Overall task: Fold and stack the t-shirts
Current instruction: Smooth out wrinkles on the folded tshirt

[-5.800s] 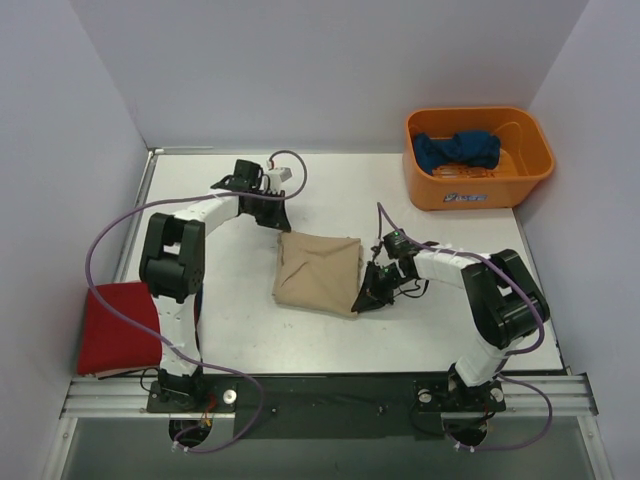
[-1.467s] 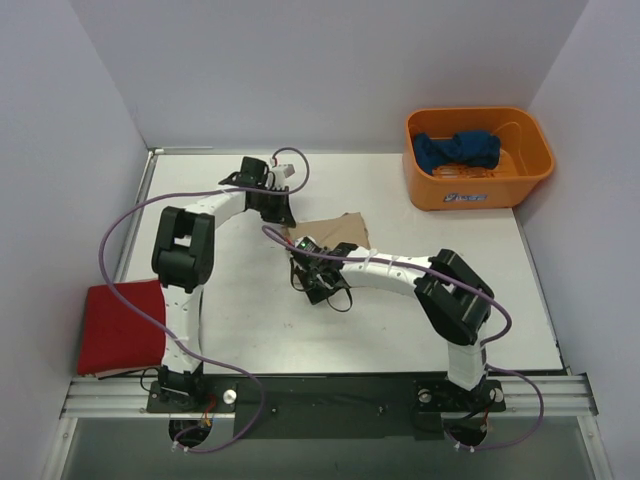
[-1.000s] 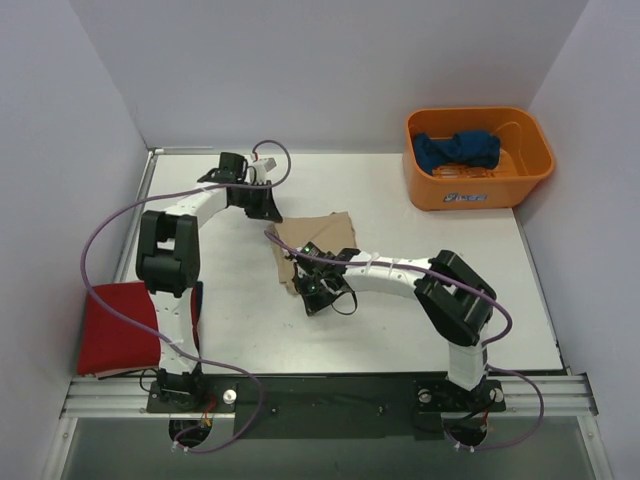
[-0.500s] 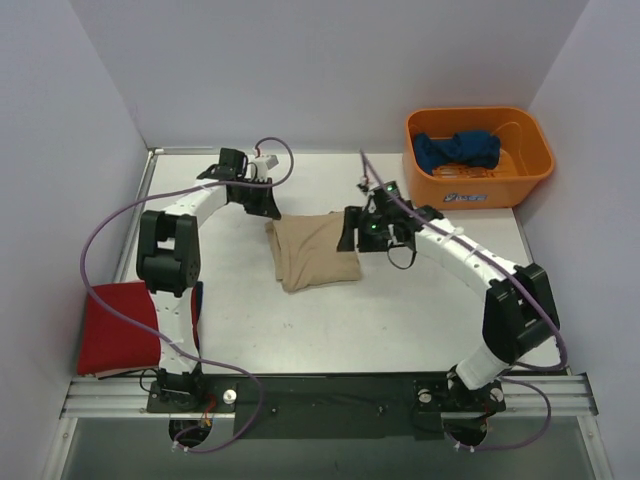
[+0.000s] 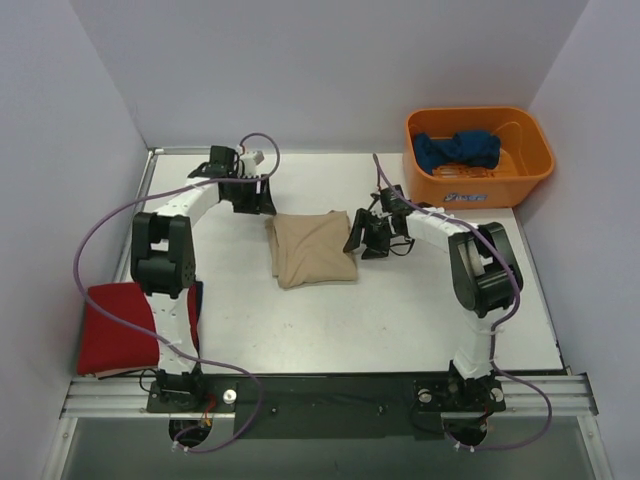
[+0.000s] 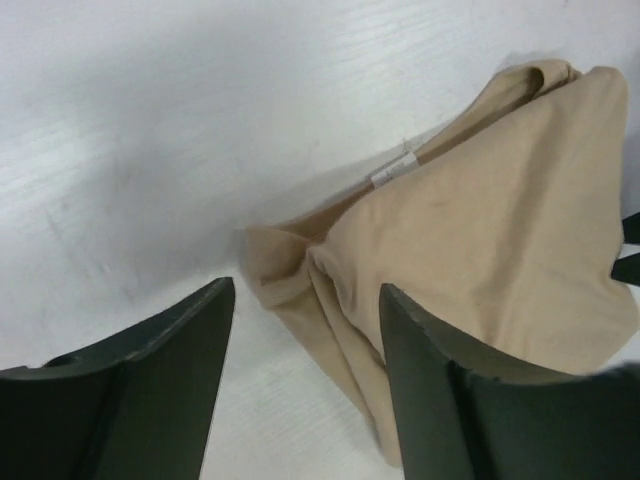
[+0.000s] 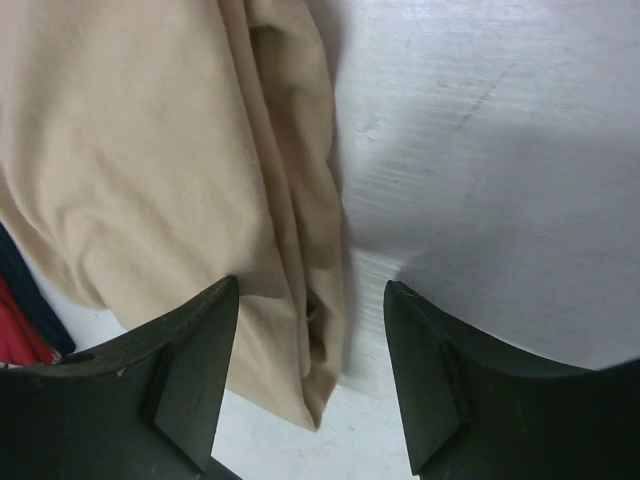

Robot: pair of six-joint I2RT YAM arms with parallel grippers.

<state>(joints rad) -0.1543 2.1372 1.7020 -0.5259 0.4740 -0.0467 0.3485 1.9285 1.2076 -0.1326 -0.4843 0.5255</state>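
Folded tan t-shirt (image 5: 312, 250) mid-surface (image 5: 420, 300), a dark blue t-shirt (image 5: 455, 150) in the orange bin (image 5: 478, 192).
The left hand (image 5: 252, 198) is spread wide and empty at the tan shirt's far-left corner, and the right hand (image 5: 358, 236) is wide and empty at its right edge. A red t-shirt (image 5: 118, 328) lies folded near left.
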